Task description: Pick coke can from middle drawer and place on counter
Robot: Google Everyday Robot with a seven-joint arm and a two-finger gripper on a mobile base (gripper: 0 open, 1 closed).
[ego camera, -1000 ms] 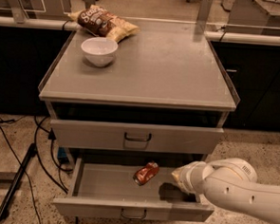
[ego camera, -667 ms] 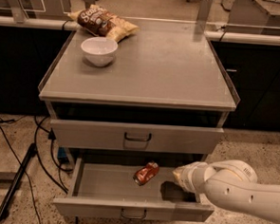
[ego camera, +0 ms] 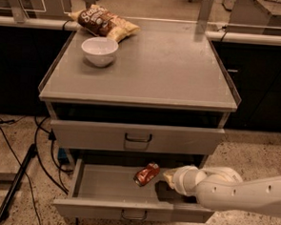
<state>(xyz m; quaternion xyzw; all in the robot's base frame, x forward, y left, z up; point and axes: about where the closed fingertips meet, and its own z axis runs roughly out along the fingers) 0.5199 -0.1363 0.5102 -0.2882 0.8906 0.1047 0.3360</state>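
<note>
The coke can (ego camera: 146, 174) lies on its side inside the open middle drawer (ego camera: 102, 183), near the drawer's back and right of centre. My gripper (ego camera: 168, 176) is at the end of the white arm, which reaches in from the right. It hovers above the drawer, right next to the can's right end. It does not touch the can. The counter (ego camera: 153, 67) is the grey top of the cabinet above.
A white bowl (ego camera: 100, 50) and a brown-and-yellow chip bag (ego camera: 104, 22) sit at the counter's back left. The upper drawer front (ego camera: 138, 137) is closed above the open drawer. Black cables and a stand leg (ego camera: 17, 183) lie on the floor at left.
My gripper has moved slightly left, closer to the can's right end. The can has not moved.
</note>
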